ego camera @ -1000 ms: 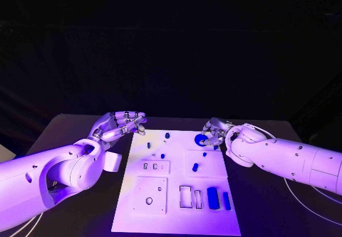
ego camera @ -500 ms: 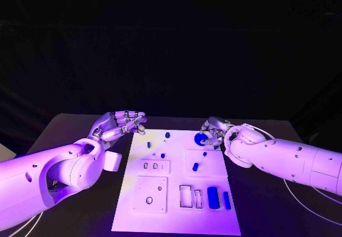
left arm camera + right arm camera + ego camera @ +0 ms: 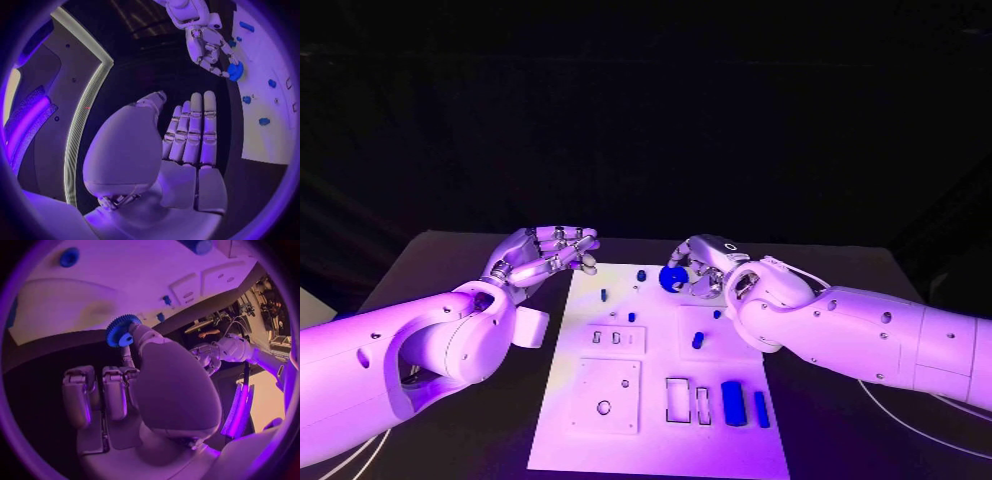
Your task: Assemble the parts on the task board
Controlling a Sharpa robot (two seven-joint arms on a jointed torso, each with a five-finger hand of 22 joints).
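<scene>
Blue gear (image 3: pixel 674 279) pinched in right hand (image 3: pixel 705 265), over far end of white board (image 3: pixel 661 440).
Held at fingertips, toothed rim and centre hole plain in right wrist view (image 3: pixel 120 330), above board's far edge; touching board or not, cannot tell. Left hand (image 3: pixel 542 254) raised beside board's far left corner, fingers curled part-way inward and close together, holding nothing; in left wrist view fingers (image 3: pixel 190 132) lined up side by side, thumb alongside. Small blue pegs (image 3: pixel 604 295) standing near far end of board, another blue piece (image 3: pixel 697 340) at middle, two blue blocks (image 3: pixel 734 403) lying beside empty slots at near right. Black table (image 3: pixel 473 440) underneath.
</scene>
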